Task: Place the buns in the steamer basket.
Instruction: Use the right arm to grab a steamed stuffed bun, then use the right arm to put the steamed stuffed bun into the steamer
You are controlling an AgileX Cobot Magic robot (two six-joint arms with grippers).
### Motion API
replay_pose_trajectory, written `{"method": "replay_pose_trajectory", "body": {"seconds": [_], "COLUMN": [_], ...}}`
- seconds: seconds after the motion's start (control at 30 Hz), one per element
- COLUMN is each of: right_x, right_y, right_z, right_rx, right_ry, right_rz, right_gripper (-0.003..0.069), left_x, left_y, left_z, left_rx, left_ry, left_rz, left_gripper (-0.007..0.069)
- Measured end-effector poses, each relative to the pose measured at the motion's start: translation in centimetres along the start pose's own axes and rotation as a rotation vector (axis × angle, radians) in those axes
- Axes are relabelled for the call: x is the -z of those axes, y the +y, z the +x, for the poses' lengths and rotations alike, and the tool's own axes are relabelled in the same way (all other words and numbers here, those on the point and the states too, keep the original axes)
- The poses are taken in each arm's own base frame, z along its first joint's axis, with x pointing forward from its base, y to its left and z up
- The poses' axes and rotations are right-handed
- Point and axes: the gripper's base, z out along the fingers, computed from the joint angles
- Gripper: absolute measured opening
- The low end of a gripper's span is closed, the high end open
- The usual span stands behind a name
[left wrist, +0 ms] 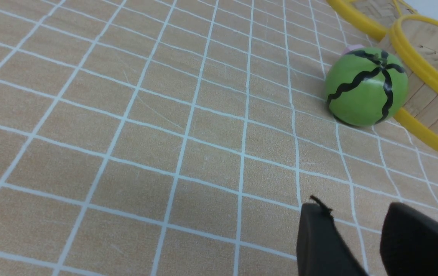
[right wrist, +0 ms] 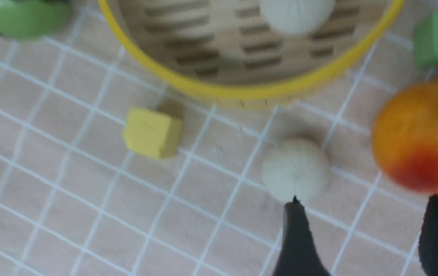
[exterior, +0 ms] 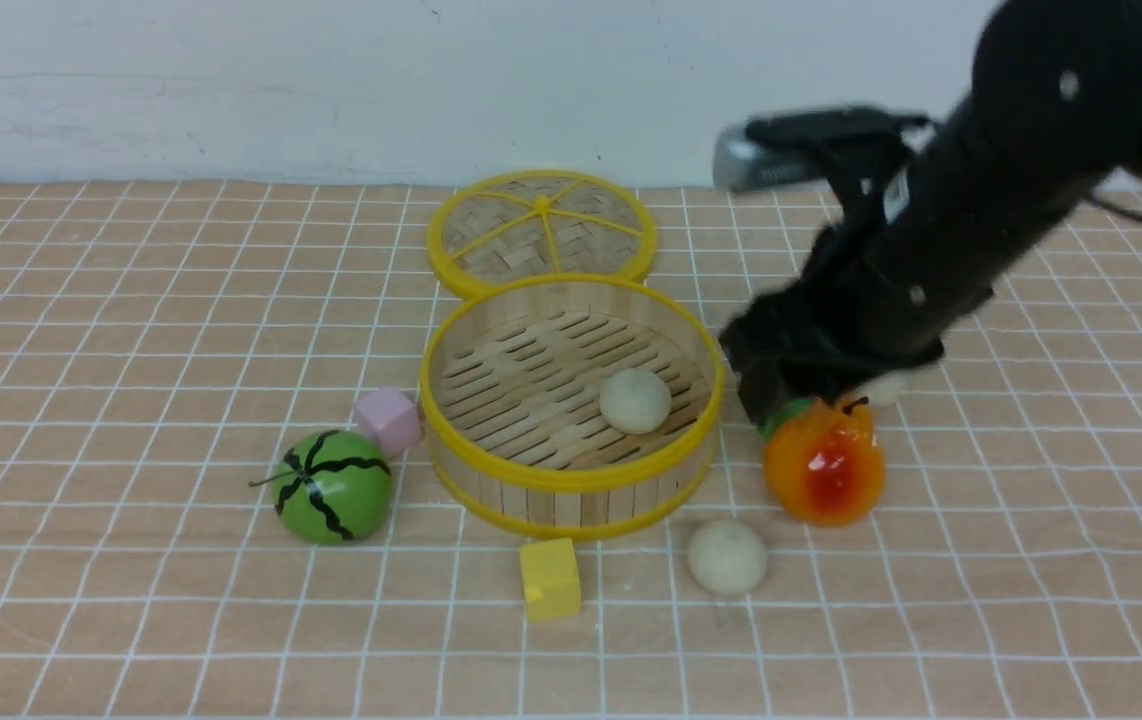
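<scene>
One bun in the basket, one loose on the counter, right arm raised near the pear.

A bun (exterior: 635, 401) lies on the slats of the steamer basket (exterior: 571, 505). A second bun (exterior: 727, 557) sits on the counter (exterior: 131, 350), between the yellow cube (exterior: 550, 577) and the pear (exterior: 824, 462). The right gripper (right wrist: 364, 199) and the left gripper (left wrist: 355, 207) both have their jaws spread and empty. A jaw closing off-centre could roll the second bun away or nudge the pear. The blurred right arm hides the counter behind the pear, and a pale scrap (exterior: 883, 388) there may be the third bun.
</scene>
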Motion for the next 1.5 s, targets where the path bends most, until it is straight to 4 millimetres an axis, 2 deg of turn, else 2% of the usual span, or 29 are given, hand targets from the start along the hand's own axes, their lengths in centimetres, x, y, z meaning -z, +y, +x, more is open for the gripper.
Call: {"method": "replay_pose_trajectory", "body": {"seconds": [0.17,0.53,0.7,0.9,1.03,1.17,1.23,1.4,1.47,1.5], "right_x": [-4.0,-8.3,-9.2,-11.1,-11.4,-11.4,-11.4,-9.9,-8.1,-7.9], "right_y": [-0.9,-1.2,-1.2,-1.6,-1.6,-1.7,-1.7,-1.4,-0.8,-0.8], "right_z": [2.8,2.8,2.9,3.2,3.1,3.1,3.2,2.4,0.6,0.3], "right_rx": [-0.025,-0.126,-0.157,-0.166,-0.155,-0.148,-0.145,-0.104,-0.072,-0.070], "right_ry": [0.037,-0.019,-0.003,0.023,0.013,0.016,0.023,0.023,-0.007,-0.012], "right_rz": [0.020,-0.022,-0.036,-0.026,-0.022,-0.020,-0.019,-0.019,-0.038,-0.040], "right_gripper": [0.0391,0.0222,0.0216,0.0248,0.0204,0.0043,0.0013,0.0000,0.0000,0.0000], "left_x": [0.0,0.0,0.0,0.0,0.0,0.0,0.0,0.0,0.0,0.0], "left_y": [0.0,0.0,0.0,0.0,0.0,0.0,0.0,0.0,0.0,0.0], "left_z": [0.0,0.0,0.0,0.0,0.0,0.0,0.0,0.0,0.0,0.0], "left_rx": [0.000,0.000,0.000,0.000,0.000,0.000,0.000,0.000,0.000,0.000], "left_ry": [0.000,0.000,0.000,0.000,0.000,0.000,0.000,0.000,0.000,0.000], "left_rz": [0.000,0.000,0.000,0.000,0.000,0.000,0.000,0.000,0.000,0.000], "left_gripper": [0.0238,0.0238,0.0238,0.0238,0.0238,0.0238,0.0238,0.0238,0.0238,0.0238]}}
